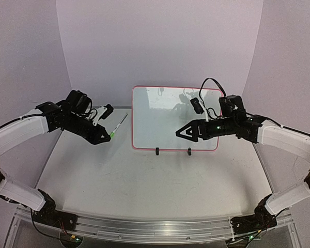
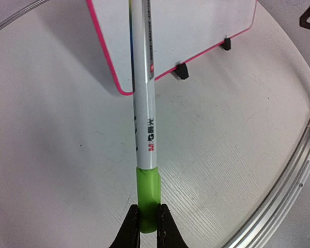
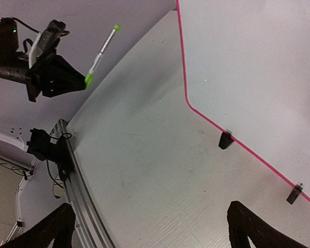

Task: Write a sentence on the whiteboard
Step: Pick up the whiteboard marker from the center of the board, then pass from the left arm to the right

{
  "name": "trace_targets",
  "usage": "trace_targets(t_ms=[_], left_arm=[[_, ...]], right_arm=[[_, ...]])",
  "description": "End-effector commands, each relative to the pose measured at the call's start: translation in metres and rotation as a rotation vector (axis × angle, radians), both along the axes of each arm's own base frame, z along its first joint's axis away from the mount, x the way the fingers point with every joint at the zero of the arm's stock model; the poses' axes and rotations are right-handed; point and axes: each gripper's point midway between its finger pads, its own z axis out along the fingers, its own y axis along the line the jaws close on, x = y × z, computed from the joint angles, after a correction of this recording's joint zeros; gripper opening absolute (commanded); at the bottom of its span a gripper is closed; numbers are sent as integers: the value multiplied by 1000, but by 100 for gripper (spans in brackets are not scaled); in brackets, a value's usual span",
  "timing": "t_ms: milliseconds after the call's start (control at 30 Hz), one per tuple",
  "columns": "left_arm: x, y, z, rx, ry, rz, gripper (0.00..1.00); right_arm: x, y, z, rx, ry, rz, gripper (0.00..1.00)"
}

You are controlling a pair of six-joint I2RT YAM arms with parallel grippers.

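The whiteboard [image 1: 160,119] stands nearly upright on two small black clip feet [image 1: 157,151] toward the far edge of the surface [image 1: 144,181], about midway between its left and right sides, and no writing can be made out on it. The right tool [image 1: 180,133] hangs in front of the board's right half with its jaws spread wide, holding nothing and apparently not touching the board. So the board is unbraced, and a firm push from a pen would likely slide it back or tip it over on those feet. Off the board's left edge, the left tool [image 1: 109,137] is clamped on the green end of a marker [image 1: 119,125], whose long white barrel points toward the board. Held so far back, the marker could pivot or slip between the jaws under writing pressure. Whether that green end is a cap cannot be told; if it is, the barrel could pull free.
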Motion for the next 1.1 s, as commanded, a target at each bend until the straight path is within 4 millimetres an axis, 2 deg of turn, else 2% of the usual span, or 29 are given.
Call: trace_targets(t_ms=[0, 133, 267, 467, 700, 833, 1067], left_arm=[[-32, -31, 23, -55, -44, -228, 0], [-57, -59, 4, 2, -22, -353, 0], [-78, -78, -13, 53, -9, -464, 0], [-100, -102, -14, -1, 41, -596, 0], [-104, -115, -10, -26, 62, -664, 0], [-107, -123, -5, -63, 74, -689, 0], [-109, -129, -9, -61, 119, -721, 0]], right_arm=[[-16, 16, 22, 84, 51, 130, 98], [-29, 26, 24, 114, 100, 202, 98], [-41, 33, 24, 132, 137, 269, 98], [-52, 45, 11, 120, 181, 335, 98], [-67, 69, -13, 96, 236, 429, 97], [-72, 81, -16, 102, 237, 464, 96], [-83, 95, -15, 120, 253, 526, 82]])
